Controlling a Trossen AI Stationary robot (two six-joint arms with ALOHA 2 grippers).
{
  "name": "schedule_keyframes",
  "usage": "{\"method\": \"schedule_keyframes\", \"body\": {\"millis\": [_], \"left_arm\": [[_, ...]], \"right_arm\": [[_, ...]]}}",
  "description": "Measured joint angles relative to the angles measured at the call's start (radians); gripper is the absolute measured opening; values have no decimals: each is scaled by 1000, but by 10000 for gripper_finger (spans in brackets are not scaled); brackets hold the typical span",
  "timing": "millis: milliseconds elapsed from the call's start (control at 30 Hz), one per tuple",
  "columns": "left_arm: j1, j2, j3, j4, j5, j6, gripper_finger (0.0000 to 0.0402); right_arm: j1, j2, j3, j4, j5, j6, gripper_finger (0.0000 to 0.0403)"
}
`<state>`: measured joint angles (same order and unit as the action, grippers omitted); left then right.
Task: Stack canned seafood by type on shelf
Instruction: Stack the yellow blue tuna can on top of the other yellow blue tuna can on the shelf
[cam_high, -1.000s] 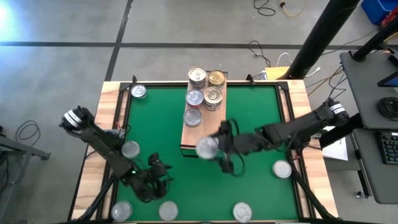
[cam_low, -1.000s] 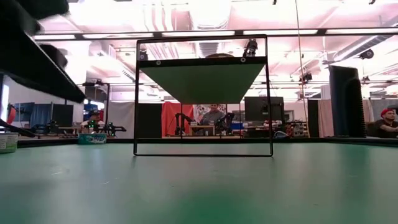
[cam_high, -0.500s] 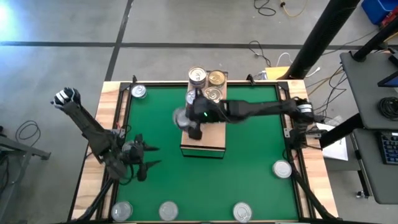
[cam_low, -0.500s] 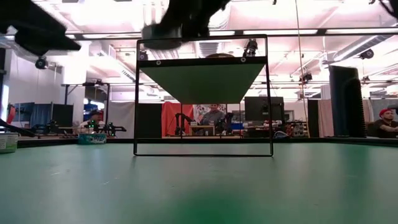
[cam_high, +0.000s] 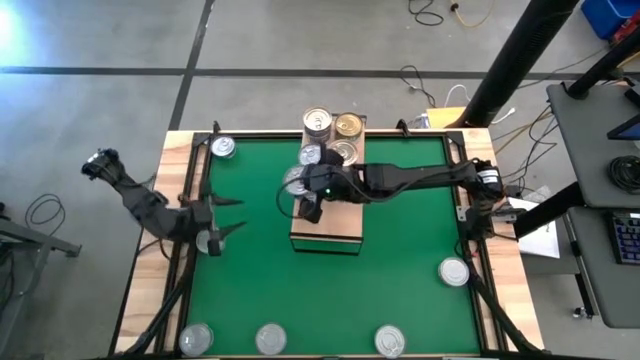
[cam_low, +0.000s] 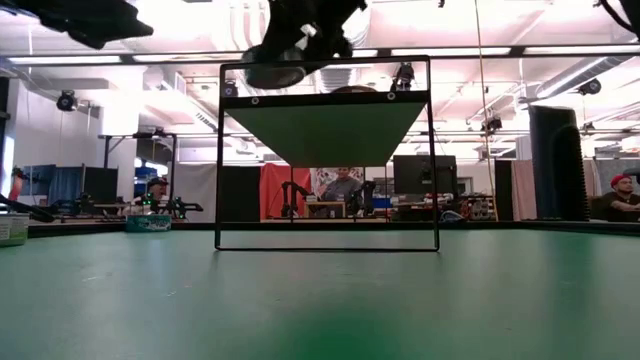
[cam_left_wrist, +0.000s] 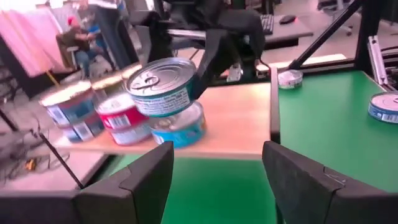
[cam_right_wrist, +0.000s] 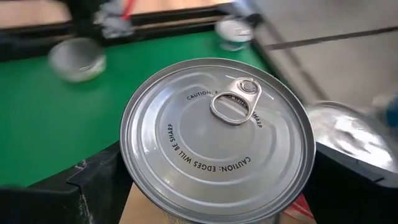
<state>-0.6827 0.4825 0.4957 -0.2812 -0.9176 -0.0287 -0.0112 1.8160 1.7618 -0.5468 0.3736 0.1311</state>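
The shelf (cam_high: 335, 225) lies mid-table with several tins of canned seafood on its far half, silver (cam_high: 317, 121) and gold (cam_high: 348, 124). My right gripper (cam_high: 303, 190) reaches in from the table's right and is shut on a silver-topped can (cam_right_wrist: 217, 137). That can hangs just above a blue-labelled can (cam_left_wrist: 181, 129) that stands on the shelf. My left gripper (cam_high: 230, 216) is open and empty, raised over the table's left side above a loose can (cam_high: 207, 241). My right gripper pinches the can's round side wall (cam_right_wrist: 127, 180) between its two fingers (cam_right_wrist: 93, 186), one on each side, lid up. The fingers come from the table's right, slanting down. The can (cam_left_wrist: 163, 87) is lifted and slightly tilted; whether it touches the blue-labelled can below, I cannot tell.
Loose cans sit on the green table at the far left (cam_high: 222, 148), the near right (cam_high: 454, 272) and along the near edge (cam_high: 196, 338) (cam_high: 270, 340) (cam_high: 390, 340). A dark metal frame (cam_low: 325, 150) stands across the table in the low view.
My right gripper has carried the can from beside the shelf's near end toward the far edge and left, over the shelf's cans, then held still. My left gripper has risen and drawn back from the near-left cans toward the far and left edges, turning as it went.
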Motion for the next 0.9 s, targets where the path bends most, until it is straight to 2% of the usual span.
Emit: {"method": "schedule_keyframes", "body": {"millis": [167,300,433,533,767,900], "left_arm": [[108,-116,0,33,122,158,232],[183,-152,0,67,208,240,232],[234,-147,-1,100,266,261,232],[266,-131,-12,137,260,261,232],[319,-79,-124,466,173,297,232],[335,-55,-158,536,142,314,232]], "right_arm": [[46,6,-3,-21,162,107,372],[79,11,-4,-55,233,181,372],[98,11,-5,-102,268,276,372],[103,14,-8,-109,309,328,372],[98,19,-10,-100,377,488,372],[107,22,-10,-97,435,582,371]]}}
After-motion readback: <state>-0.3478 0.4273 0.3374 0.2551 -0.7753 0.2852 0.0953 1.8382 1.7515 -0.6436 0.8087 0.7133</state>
